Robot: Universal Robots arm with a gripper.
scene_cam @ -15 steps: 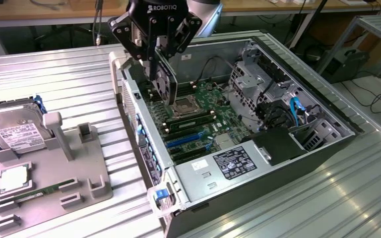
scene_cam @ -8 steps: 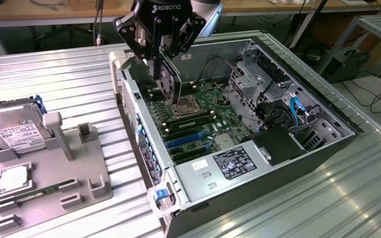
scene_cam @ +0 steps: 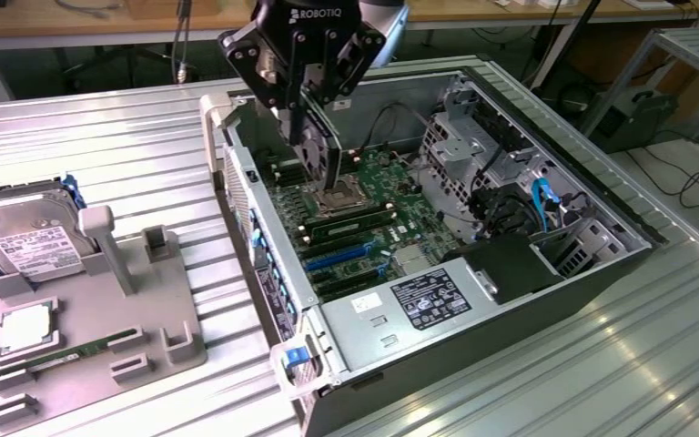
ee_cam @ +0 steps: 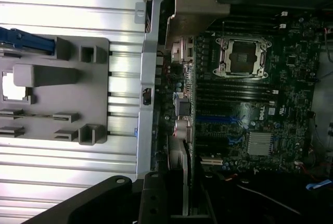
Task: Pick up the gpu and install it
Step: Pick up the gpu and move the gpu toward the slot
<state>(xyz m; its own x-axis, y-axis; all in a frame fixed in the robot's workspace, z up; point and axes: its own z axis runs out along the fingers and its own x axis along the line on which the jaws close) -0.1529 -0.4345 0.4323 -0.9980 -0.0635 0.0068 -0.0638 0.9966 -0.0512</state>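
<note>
**Card in hand over the open case**

Starting at the exterior view's left, the hard drive [scene_cam: 22, 241] and the grey parts holder [scene_cam: 95, 319] sit on the ribbed tabletop [scene_cam: 119, 146]. I have nothing to do there. The holder keeps a processor chip [scene_cam: 28, 330] and a narrow memory stick [scene_cam: 68, 357], and neither is mine to move.

Next comes the computer case [scene_cam: 247, 196], lying open on its side. My pincer [scene_cam: 310, 137] hangs above its motherboard, and its fingers look clamped on the gpu [scene_cam: 321, 162]. The card shows edge-on as a thin dark blade pointing down at the motherboard [scene_cam: 386, 205]. In the wrist view the gpu [ee_cam: 184, 174] runs out from between my fingers, with its pale metal side toward the case wall.

The card is above the board near the processor socket [scene_cam: 343, 193], not in any slot. The blue expansion slots [scene_cam: 338, 257] lie further along the board, toward the power supply [scene_cam: 429, 296].

As I judge it, this step goes well if I keep the card upright and its lower edge parallel to a slot. The bracket end belongs against the rear wall. The installed memory [scene_cam: 352, 215] and the loose cables [scene_cam: 544, 205] on the right are what I could snag.

My wrist points straight down, with the fingers vertical and low over the case opening.
</note>
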